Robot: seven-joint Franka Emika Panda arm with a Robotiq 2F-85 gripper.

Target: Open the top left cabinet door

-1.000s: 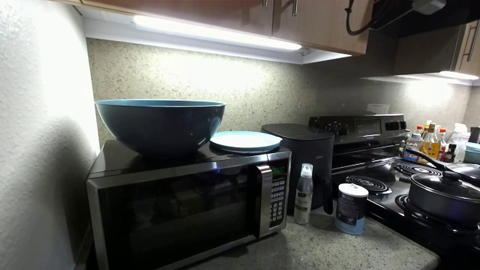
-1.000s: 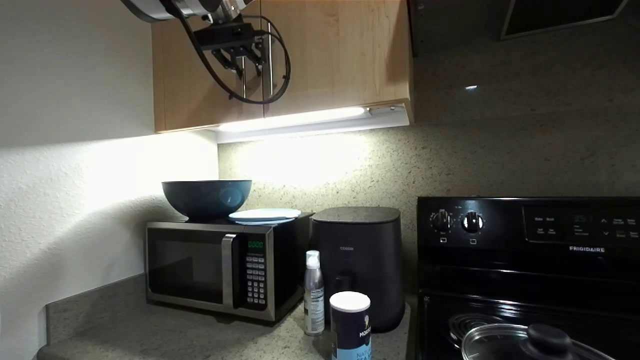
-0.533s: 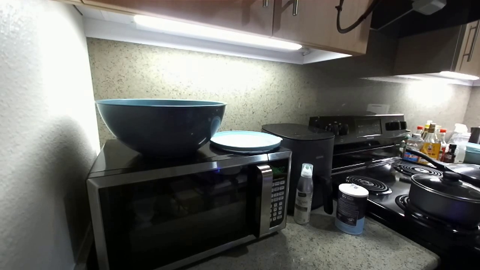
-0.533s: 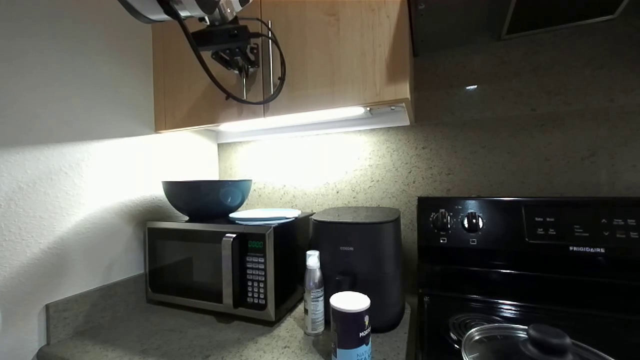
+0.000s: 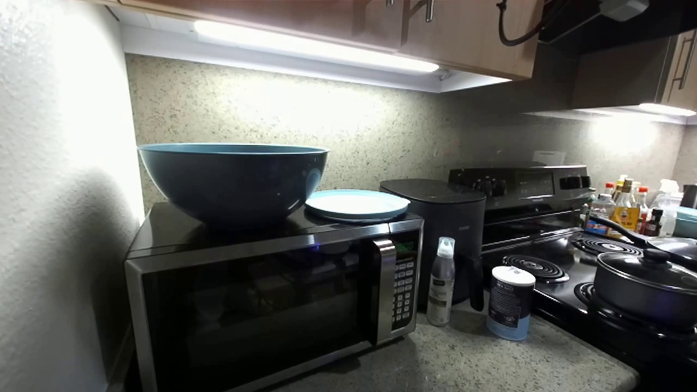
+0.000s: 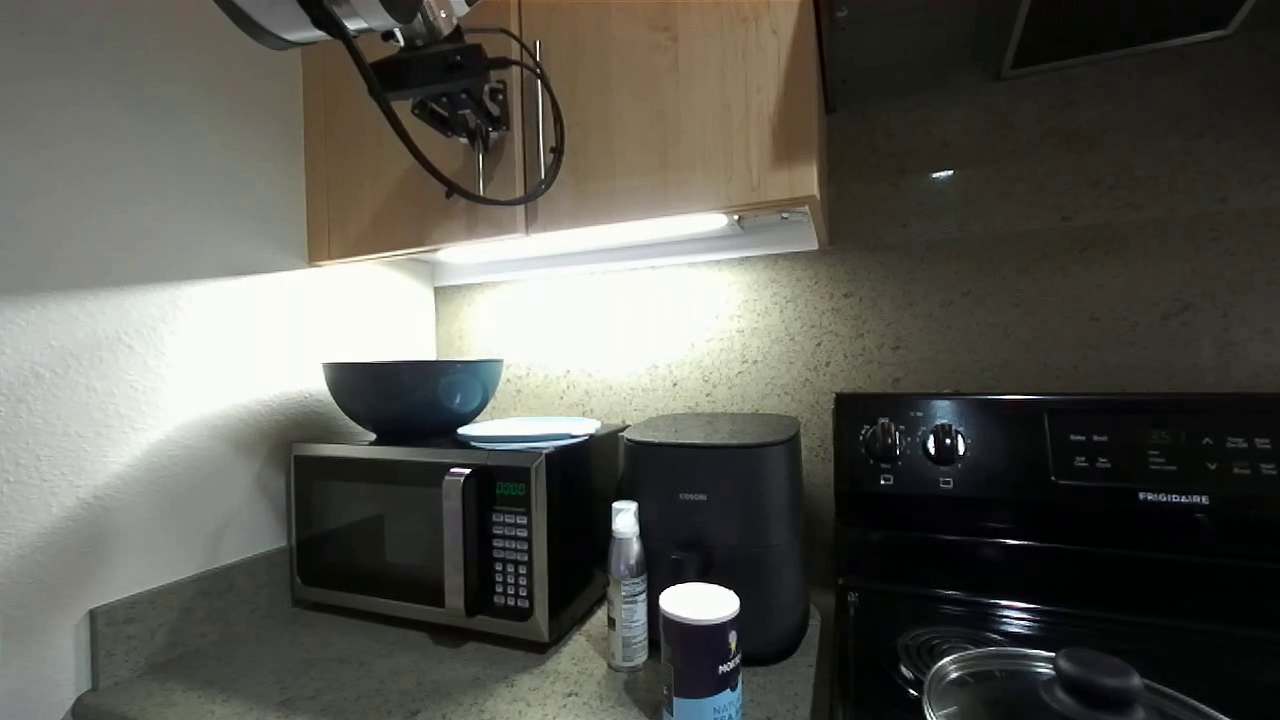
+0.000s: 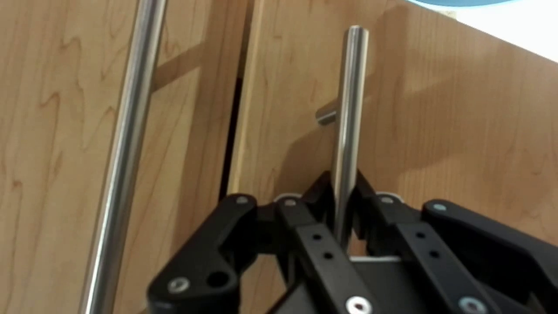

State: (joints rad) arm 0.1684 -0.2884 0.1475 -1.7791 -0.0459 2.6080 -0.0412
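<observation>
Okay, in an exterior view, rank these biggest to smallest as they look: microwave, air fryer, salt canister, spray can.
1. Microwave
2. Air fryer, partly hidden
3. Salt canister and spray can, unranked: the canister looks wider, the can taller.

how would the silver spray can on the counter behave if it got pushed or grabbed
The silver spray can would probably tip if pushed near its pale cap, being tall and narrow. Once down, its cylindrical shape would likely let it roll. Its smooth, shiny side suggests a stiff, perhaps slippery grip; how full it is can't be seen.
</observation>
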